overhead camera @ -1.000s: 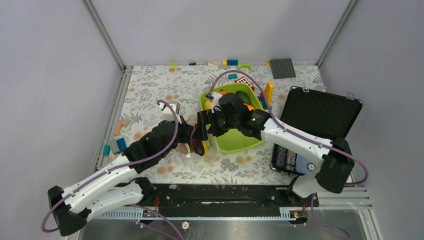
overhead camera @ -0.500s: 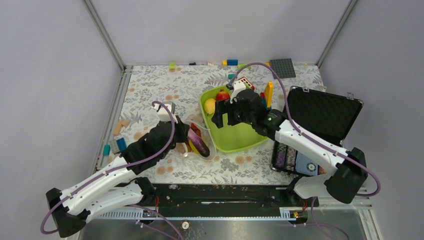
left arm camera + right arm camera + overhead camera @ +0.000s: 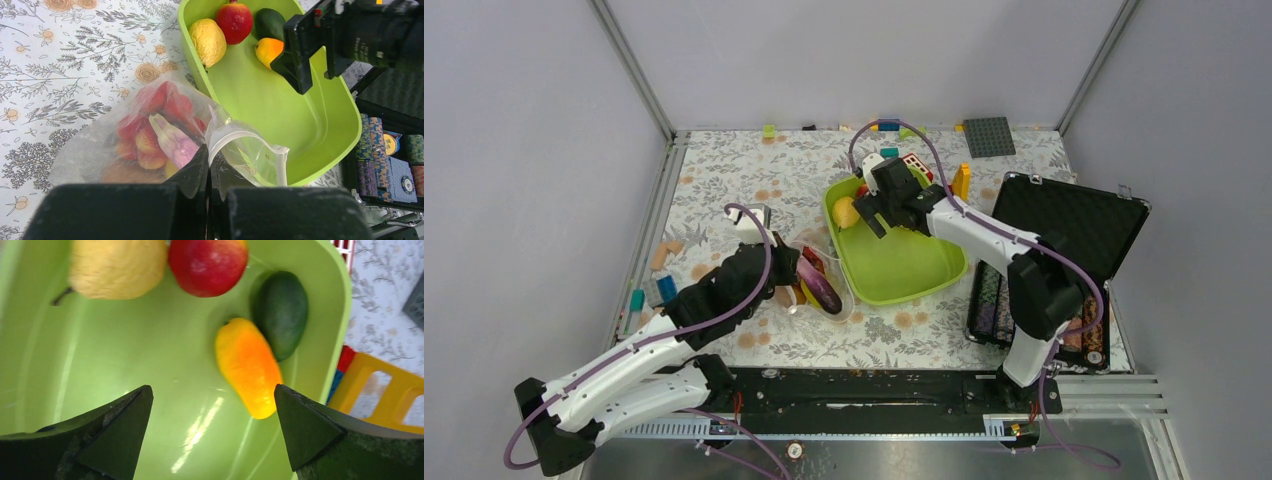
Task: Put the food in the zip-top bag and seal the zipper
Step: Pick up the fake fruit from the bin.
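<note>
Bag: clear dotted zip-top plastic bag (image 3: 90, 150), lower centre of the left wrist view, mouth open beside the tray.
Inside: purple toy eggplant (image 3: 824, 291) and red pieces.
Left gripper (image 3: 208, 165): pinched closed on the bag's mouth edge.
Tray: lime-green plastic tray (image 3: 280, 100), upper right; holds yellow toy lemon (image 3: 207, 40), red toy apple (image 3: 234, 20), dark green fruit (image 3: 280, 312), orange-yellow fruit (image 3: 247, 365).
Right gripper (image 3: 212, 390): jaws wide apart, empty, above the tray.

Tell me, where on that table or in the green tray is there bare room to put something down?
The tablecloth's far-left quarter is bare, bordered by the back-edge blocks and the left arm. The green tray's near half is bare too. Crowded: the tray's far end, with lemon, apple and the right gripper above, and the bag beside the tray.
</note>
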You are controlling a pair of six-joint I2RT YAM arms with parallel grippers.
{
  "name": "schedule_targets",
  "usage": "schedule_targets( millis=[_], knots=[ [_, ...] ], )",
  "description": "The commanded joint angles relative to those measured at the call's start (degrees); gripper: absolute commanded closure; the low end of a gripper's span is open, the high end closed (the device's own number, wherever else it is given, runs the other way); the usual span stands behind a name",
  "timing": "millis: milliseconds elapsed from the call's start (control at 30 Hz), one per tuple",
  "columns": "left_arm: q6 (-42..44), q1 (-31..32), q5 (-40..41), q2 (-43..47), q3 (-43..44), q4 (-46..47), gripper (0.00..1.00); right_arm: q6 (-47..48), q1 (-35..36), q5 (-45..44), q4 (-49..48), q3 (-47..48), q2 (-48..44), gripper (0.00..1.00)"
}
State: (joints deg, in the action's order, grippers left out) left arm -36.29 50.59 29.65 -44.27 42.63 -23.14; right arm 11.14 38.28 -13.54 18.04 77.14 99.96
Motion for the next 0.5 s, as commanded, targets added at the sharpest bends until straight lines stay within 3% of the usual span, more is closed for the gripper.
schedule_targets(
  millis=[0,133,467],
  knots=[
    [0.04,0.23,1.88,0.94,1.67,1.61,1.00,12.67,-2.10,-4.46,2.48,5.62,3.96,0.00],
    [0.12,0.24,1.57,1.01,1.75,1.61,1.00,19.17,-2.73,-4.18,2.96,6.30,6.97,0.00],
    [0.15,0.26,1.25,-0.02,1.99,1.91,1.00,20.50,-4.18,-5.23,5.08,11.18,16.20,0.00]
  ],
)
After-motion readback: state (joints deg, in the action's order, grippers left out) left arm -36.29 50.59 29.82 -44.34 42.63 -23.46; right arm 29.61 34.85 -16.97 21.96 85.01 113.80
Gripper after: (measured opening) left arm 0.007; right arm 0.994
